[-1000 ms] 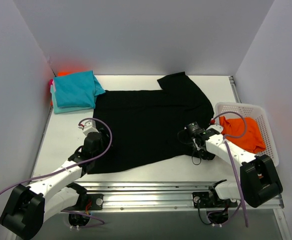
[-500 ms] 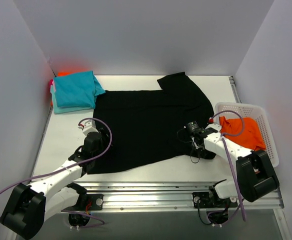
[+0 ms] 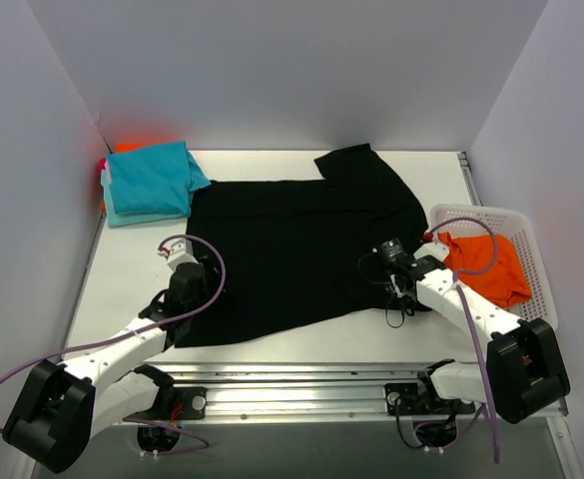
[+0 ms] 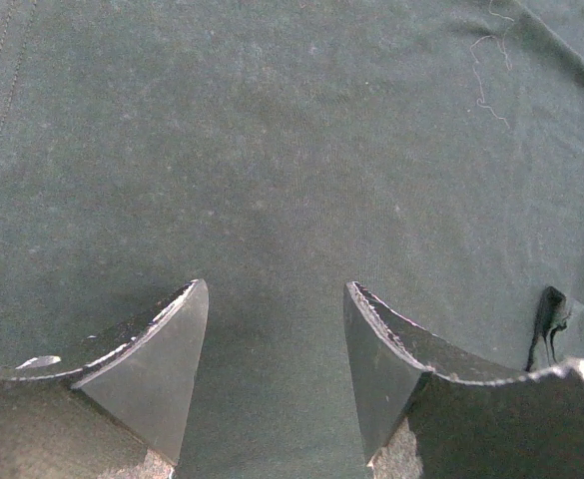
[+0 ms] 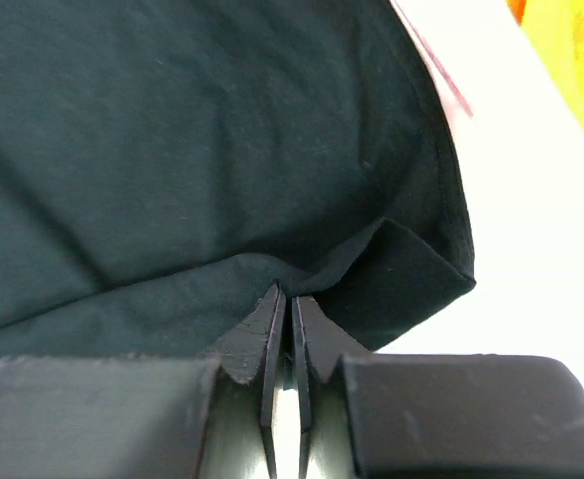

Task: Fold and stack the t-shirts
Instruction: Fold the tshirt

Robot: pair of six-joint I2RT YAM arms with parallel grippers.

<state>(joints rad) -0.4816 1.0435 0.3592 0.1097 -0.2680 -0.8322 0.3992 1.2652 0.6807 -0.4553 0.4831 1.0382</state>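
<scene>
A large black t-shirt (image 3: 301,239) lies spread flat across the middle of the table. My right gripper (image 3: 383,267) is shut on a pinched fold of the black t-shirt (image 5: 192,130) close to its right hem corner; in the right wrist view the jaws (image 5: 289,296) meet on the cloth. My left gripper (image 3: 200,271) hovers open over the shirt's left part, with bare black cloth (image 4: 292,150) between its fingers (image 4: 274,289). Folded teal t-shirts (image 3: 150,180) are stacked at the back left. An orange t-shirt (image 3: 486,264) lies in the basket.
The white lattice basket (image 3: 541,284) stands at the right edge of the table. Orange and pink cloth edges (image 3: 122,150) peek from behind the teal stack. White walls close in the left, back and right sides. A metal rail (image 3: 301,384) runs along the near edge.
My right gripper has closed from open onto a fold of the black t-shirt, and its arm shifted slightly. The left arm has stayed still.
</scene>
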